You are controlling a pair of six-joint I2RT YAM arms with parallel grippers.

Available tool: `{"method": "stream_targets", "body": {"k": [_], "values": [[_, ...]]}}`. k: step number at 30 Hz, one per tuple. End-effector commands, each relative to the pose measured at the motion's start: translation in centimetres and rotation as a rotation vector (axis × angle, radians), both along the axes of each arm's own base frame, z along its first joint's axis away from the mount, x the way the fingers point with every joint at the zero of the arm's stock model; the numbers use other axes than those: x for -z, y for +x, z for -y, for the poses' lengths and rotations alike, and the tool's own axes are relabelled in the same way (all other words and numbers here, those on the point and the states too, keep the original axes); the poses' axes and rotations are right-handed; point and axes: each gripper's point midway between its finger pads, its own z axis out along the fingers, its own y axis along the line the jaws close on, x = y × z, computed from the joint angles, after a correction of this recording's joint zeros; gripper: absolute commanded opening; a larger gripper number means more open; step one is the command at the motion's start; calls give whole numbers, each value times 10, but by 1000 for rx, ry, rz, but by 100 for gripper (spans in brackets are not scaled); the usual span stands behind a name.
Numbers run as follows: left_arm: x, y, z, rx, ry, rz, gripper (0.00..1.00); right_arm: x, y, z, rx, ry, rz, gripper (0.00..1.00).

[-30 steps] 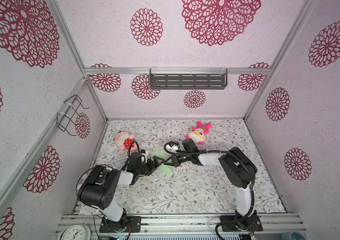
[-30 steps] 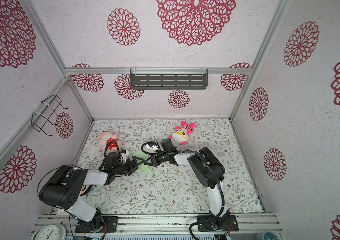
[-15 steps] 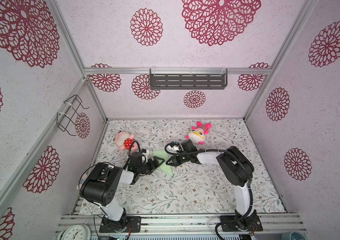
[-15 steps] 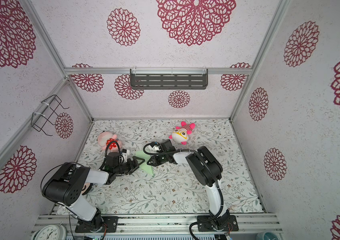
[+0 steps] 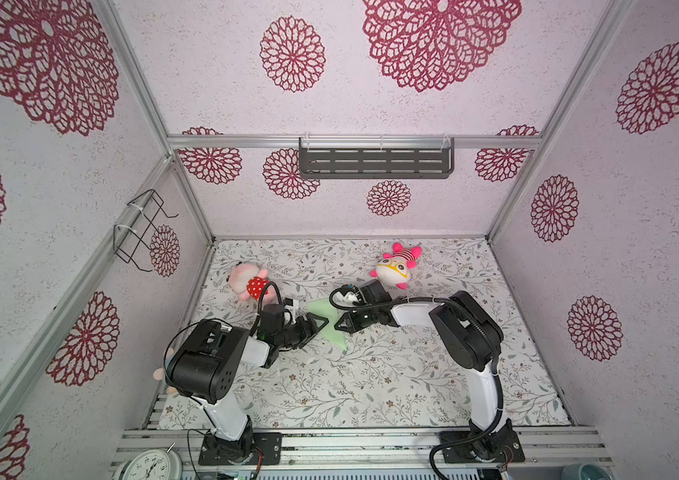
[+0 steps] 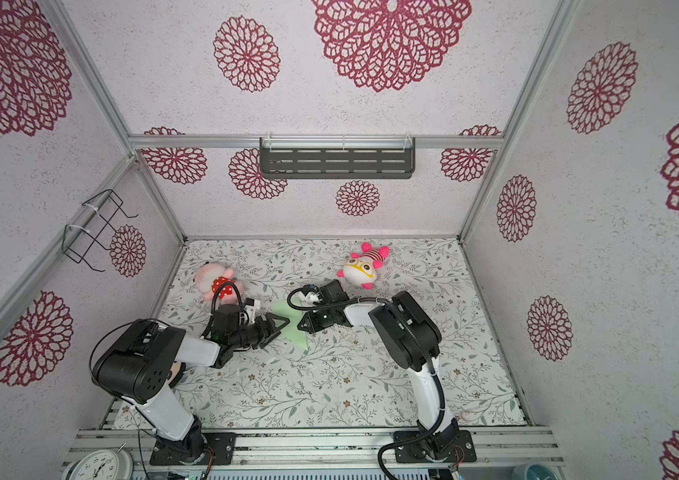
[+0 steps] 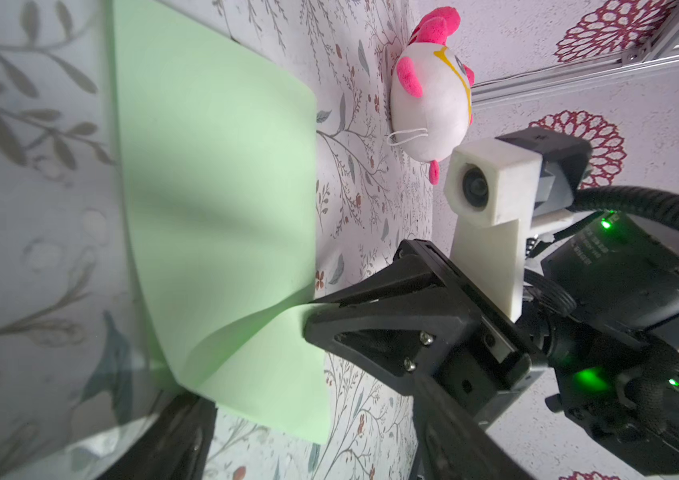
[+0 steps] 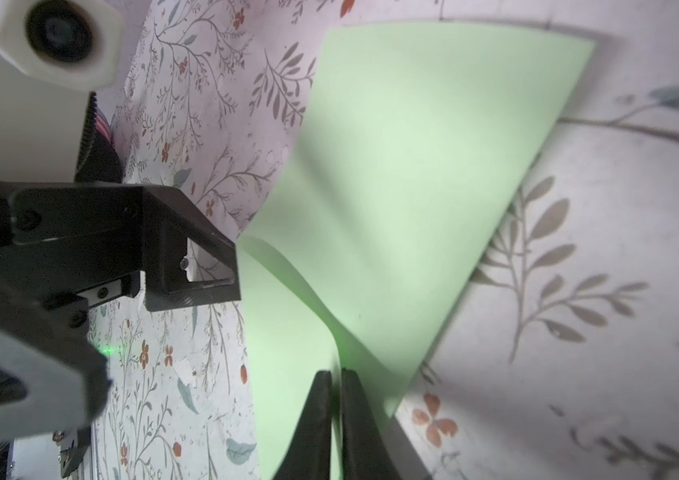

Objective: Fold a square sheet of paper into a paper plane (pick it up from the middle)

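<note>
The square sheet of paper (image 5: 328,322) (image 6: 292,323) is pale mint green and lies on the floral mat between the two arms. In the right wrist view the paper (image 8: 412,166) lies partly flat, and one edge curls up off the mat. My right gripper (image 8: 335,374) (image 5: 338,326) is shut on that raised edge. In the left wrist view a corner of the paper (image 7: 213,187) hangs between the wide jaws of my left gripper (image 7: 308,419) without touching them. The left gripper (image 5: 316,325) is open and faces the right one closely.
A pink doll (image 5: 248,282) lies at the back left of the mat. A white and pink plush (image 5: 396,266) lies just behind the right wrist. A dark shelf (image 5: 375,162) hangs on the back wall, a wire rack (image 5: 142,228) on the left wall. A clock (image 5: 150,465) sits at the front rail.
The left gripper has edged right towards the paper and its jaws have narrowed a little. The right gripper has stayed on the paper, moving down and a little to the side.
</note>
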Motion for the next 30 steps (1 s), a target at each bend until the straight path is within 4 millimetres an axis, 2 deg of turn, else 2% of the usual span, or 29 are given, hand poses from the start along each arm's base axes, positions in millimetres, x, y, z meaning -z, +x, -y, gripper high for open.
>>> {"method": "stream_targets", "body": {"k": [1,8,14,22,25,30], "values": [[-11,8,8,10,-50,31,73,4,4,2,-1,-23,13,11],[-10,12,12,25,-53,22,59,9,5,4,9,-42,8,11],[5,10,11,27,-3,-32,48,8,6,5,14,-45,14,11],[15,8,8,46,72,-83,34,-7,11,5,26,-25,55,15],[15,8,6,45,96,-90,22,-19,15,6,46,-13,96,21],[6,13,4,24,108,-74,10,-59,26,18,142,25,234,43]]}}
